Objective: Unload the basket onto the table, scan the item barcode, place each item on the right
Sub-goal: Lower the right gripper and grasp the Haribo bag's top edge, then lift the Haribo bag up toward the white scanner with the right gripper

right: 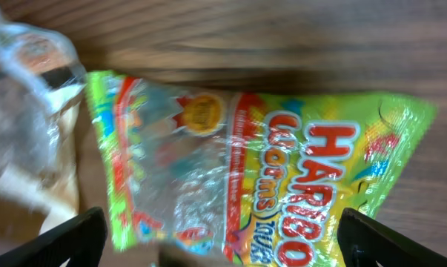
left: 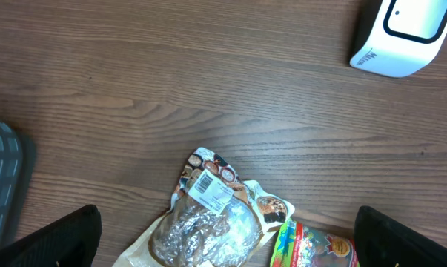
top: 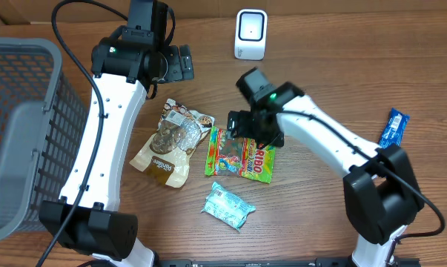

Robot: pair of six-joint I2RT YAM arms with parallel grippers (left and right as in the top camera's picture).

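A green and yellow Haribo worms bag (top: 239, 157) lies flat on the wooden table, label up. My right gripper (top: 254, 132) hovers low over its upper edge with jaws wide open; in the right wrist view the bag (right: 260, 148) fills the frame between the two black fingertips (right: 60, 241) and nothing is gripped. The white barcode scanner (top: 250, 35) stands at the far edge. My left gripper (top: 184, 63) hangs open and empty above bare table left of the scanner (left: 401, 33). No barcode shows on the bag.
A brown cookie pouch (top: 170, 142) with a white barcode sticker (left: 210, 190) lies beside the bag's left edge. A teal packet (top: 228, 205) lies in front, a blue packet (top: 393, 127) at far right. A grey mesh basket (top: 23, 126) fills the left side.
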